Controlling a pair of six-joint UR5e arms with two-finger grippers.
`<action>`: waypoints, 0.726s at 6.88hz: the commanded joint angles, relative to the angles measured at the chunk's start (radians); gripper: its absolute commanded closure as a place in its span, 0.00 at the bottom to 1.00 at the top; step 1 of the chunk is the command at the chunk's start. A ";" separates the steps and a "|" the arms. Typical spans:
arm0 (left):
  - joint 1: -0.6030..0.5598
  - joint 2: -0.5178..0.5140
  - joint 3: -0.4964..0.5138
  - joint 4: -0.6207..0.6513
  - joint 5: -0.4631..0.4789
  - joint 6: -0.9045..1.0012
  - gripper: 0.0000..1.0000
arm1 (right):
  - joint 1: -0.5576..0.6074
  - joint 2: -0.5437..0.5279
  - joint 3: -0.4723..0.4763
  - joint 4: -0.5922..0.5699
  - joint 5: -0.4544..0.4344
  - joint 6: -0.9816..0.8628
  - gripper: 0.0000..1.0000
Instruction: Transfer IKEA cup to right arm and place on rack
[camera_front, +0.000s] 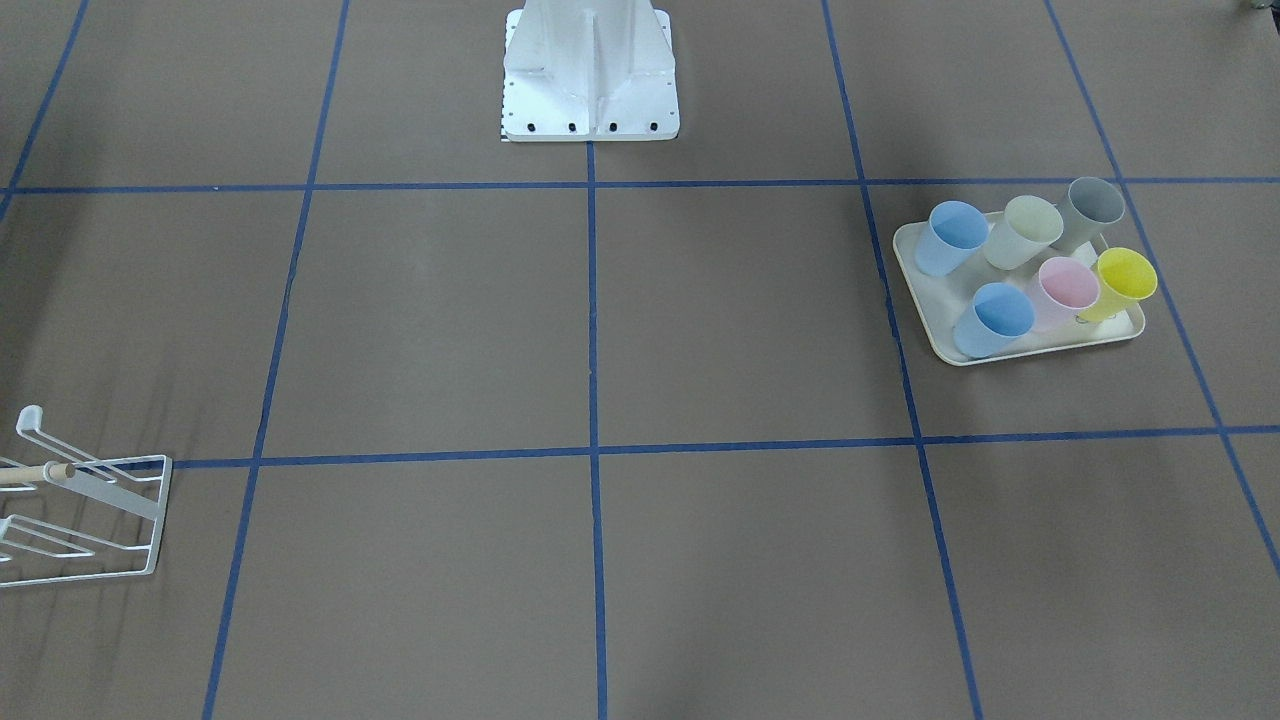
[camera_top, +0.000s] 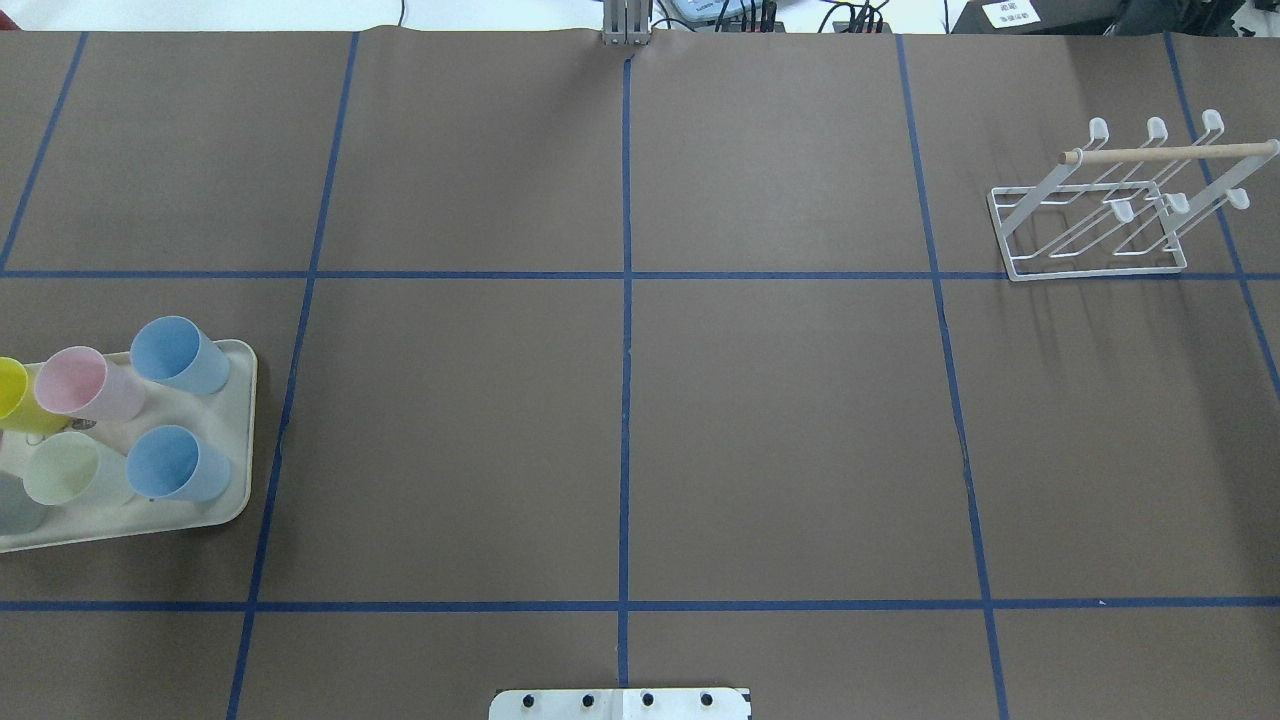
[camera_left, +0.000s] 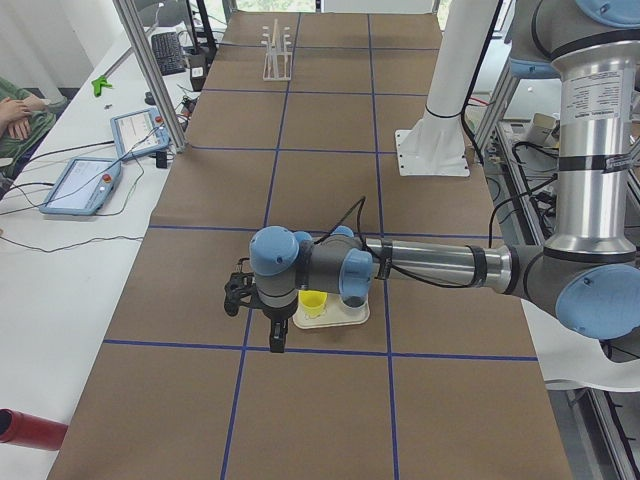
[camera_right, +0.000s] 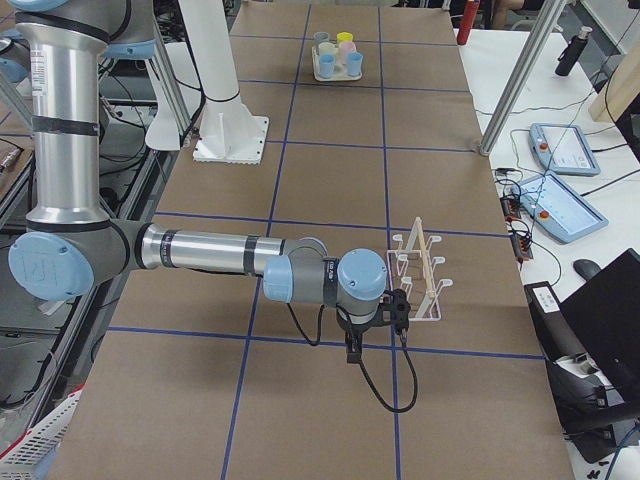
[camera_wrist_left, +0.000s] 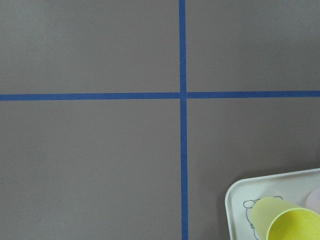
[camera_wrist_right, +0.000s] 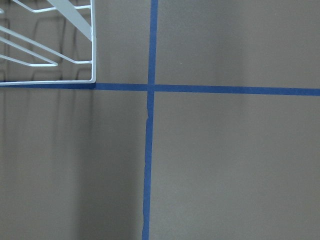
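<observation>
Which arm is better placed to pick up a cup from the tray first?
Left. The left end effector hangs just beside the tray, whose yellow cup shows in its wrist view. The right end effector hangs by the rack, far from the tray.

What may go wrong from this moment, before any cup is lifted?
1. On the tray, the yellow cup stands close beside the pink cup; grasping one may knock over the other.
2. The rack stands far from the tray, so a mid-air hand-over is needed; a poor grip there may drop the cup.
</observation>
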 joint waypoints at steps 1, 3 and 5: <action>0.000 -0.001 -0.001 -0.002 -0.001 0.001 0.00 | -0.002 0.007 0.002 0.002 0.000 0.001 0.00; 0.000 -0.001 -0.005 -0.002 -0.001 -0.001 0.00 | -0.002 0.018 0.003 0.003 -0.001 0.001 0.00; 0.002 -0.008 -0.045 0.000 -0.001 -0.002 0.00 | -0.002 0.022 0.072 0.002 -0.003 0.001 0.00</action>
